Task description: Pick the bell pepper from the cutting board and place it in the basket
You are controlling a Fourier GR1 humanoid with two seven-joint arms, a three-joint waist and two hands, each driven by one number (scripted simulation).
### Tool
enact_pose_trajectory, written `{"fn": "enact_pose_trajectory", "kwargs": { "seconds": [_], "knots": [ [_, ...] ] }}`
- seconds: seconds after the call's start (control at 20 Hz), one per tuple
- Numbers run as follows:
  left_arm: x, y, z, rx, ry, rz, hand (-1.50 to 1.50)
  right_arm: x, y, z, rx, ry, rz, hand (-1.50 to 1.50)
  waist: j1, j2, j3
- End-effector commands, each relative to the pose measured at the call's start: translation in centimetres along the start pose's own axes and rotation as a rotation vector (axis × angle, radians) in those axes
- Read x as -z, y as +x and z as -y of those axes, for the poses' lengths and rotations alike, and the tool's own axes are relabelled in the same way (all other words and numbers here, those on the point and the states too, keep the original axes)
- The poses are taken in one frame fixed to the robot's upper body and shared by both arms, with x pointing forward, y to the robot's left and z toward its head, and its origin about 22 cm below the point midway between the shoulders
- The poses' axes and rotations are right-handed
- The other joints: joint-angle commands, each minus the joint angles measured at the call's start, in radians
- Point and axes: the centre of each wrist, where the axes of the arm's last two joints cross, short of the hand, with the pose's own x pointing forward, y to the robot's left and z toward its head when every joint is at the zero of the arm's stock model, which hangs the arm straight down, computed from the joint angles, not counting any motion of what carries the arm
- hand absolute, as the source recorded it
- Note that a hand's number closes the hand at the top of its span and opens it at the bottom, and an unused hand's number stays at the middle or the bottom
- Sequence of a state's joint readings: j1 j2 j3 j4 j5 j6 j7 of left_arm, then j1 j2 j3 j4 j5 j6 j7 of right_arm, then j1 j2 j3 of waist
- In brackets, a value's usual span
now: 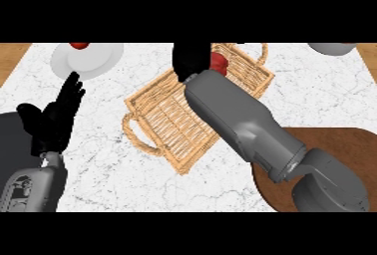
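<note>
A red bell pepper [219,63] shows partly beside my right hand [191,59], whose black fingers curl round it above the far part of the wicker basket [177,119]. Most of the pepper is hidden by the hand. The basket lies flat and angled across the middle of the marble counter, with a rope handle at each end. My right forearm stretches over it from the lower right. A brown wooden cutting board [331,144] sits at the right, under that arm, with nothing visible on it. My left hand [53,119] rests open at the left, fingers up.
A white plate [92,59] stands at the back left with a small red thing [80,45] at its far rim. A grey-white dish [333,48] shows at the back right corner. Wooden surface borders the marble at both far sides.
</note>
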State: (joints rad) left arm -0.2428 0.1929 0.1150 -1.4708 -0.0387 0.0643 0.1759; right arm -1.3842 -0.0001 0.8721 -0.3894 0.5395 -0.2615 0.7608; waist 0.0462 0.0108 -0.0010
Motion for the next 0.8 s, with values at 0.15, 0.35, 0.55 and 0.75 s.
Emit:
{"fn": "enact_pose_trajectory", "kwargs": {
  "seconds": [0.15,0.35,0.55,0.75],
  "knots": [
    [-1.4,-1.1,-0.2,0.0,-0.011,-0.008,0.0,0.6,-1.2,-1.1,-0.055,0.046,-0.013,1.5,0.001,-0.001,0.0],
    [-0.8,-0.7,0.4,-0.005,-0.012,-0.007,0.0,0.0,-2.7,-4.0,-0.037,0.099,-0.004,1.5,-0.007,0.0,0.0],
    [-0.4,-1.2,-0.6,-0.008,0.002,-0.013,0.0,0.0,-1.7,-2.5,-0.035,0.134,-0.019,1.5,-0.001,0.001,0.0],
    [0.2,0.6,0.2,-0.004,-0.007,-0.005,0.0,-0.9,-2.4,-4.6,-0.007,0.144,-0.018,1.5,0.0,0.0,0.001]
  ]
}}
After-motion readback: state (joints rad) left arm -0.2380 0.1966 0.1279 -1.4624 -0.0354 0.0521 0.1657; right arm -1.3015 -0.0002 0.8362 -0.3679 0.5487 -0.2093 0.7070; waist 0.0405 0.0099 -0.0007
